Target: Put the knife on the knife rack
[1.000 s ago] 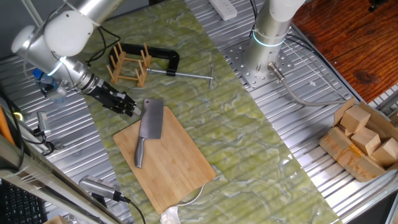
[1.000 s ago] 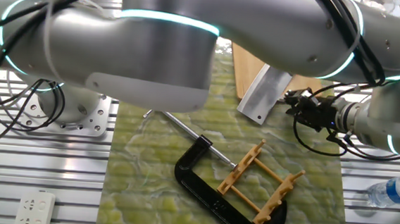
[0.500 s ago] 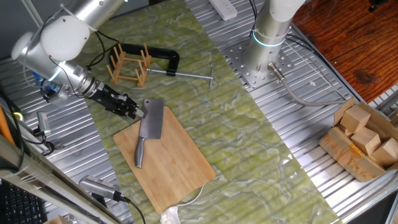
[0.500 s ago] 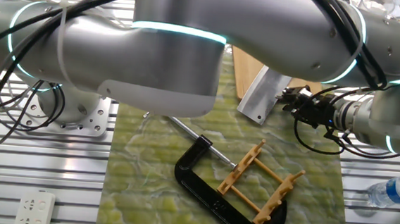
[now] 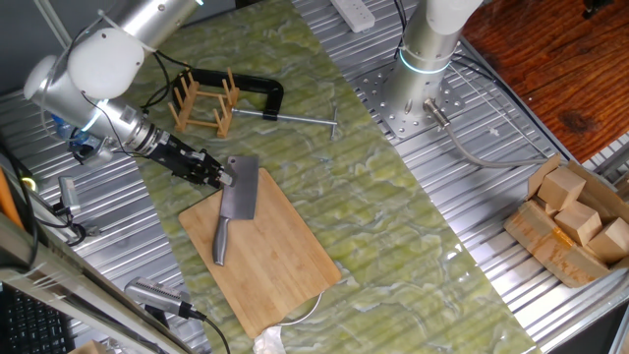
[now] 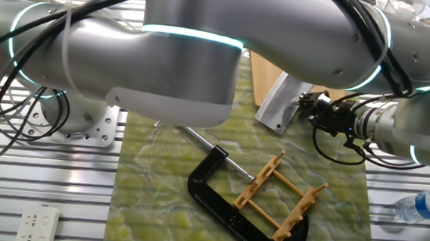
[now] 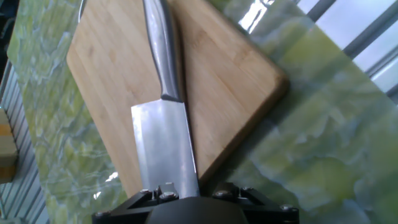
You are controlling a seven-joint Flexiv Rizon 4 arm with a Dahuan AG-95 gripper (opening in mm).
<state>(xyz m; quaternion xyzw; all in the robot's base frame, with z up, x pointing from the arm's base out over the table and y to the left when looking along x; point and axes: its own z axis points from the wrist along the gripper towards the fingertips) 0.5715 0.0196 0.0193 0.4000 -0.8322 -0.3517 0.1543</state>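
Since the earlier frame, we see the gripper advanced onto the knife blade's far end; finger spacing cannot be told. The knife lies flat on the cutting board (blade tip overhanging), the knife rack resting on the black clamp.

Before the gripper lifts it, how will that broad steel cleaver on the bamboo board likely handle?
The broad grey steel cleaver is probably rigid and blade-heavy. Gripped at the blade's far end, where the gripper sits, its slim silver handle may sag. The smooth metal looks slippery, so it could slide on the bamboo cutting board.
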